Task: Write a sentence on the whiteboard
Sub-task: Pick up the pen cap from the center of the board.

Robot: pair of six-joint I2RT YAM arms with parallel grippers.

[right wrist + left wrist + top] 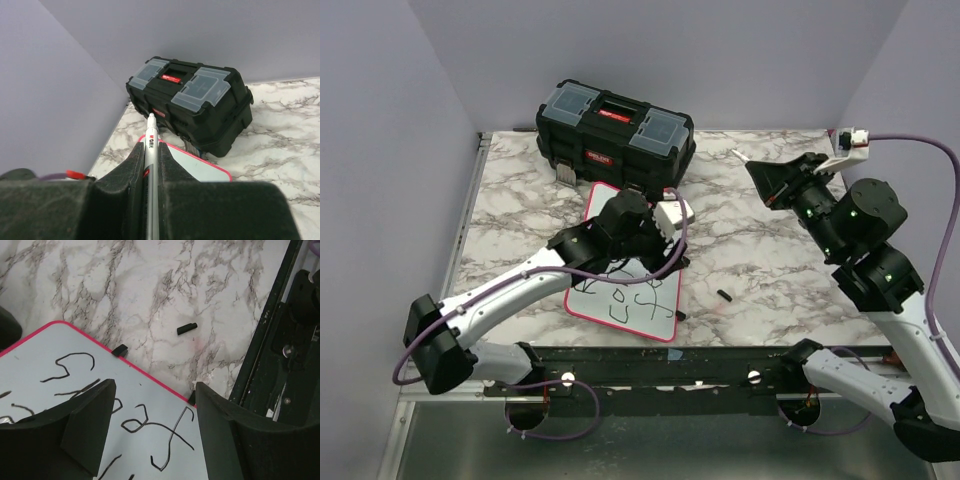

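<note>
**left claw spread over the written board, right claw clamped on the pen**

the small flat whiteboard with a glossy white face and thin pink-red rim (pixel 602 200) lies flat on the grey-veined white marble tabletop (pixel 770 270), left of centre and turned at a slant. its far end sits just in front of the black plastic toolbox with clear lid compartments and a red handle (pixel 615 125). in the right wrist view a rounded pink corner of the board shows right beside the toolbox's front.

the sentence, in loose black hand-drawn marker strokes (pixel 150 427), covers the near part of the board. the letters curl and loop, and they cannot be read from these views. the left arm hides much of the writing in the top view.

the left claw (pixel 155 385) hangs over the board with its two black fingers spread well apart and nothing between them.

the right claw (pixel 151 150) is raised off to the right, well apart from the board. it is clenched on a thin silver-grey marker pen (pixel 151 135), whose pale tip sticks out beyond the fingertips and points toward the toolbox.

a small black oblong piece (pixel 186 328) lies on the marble, between the board's right edge and the right arm. a second small black bit (pixel 119 350) rests against the board's pink rim.
</note>
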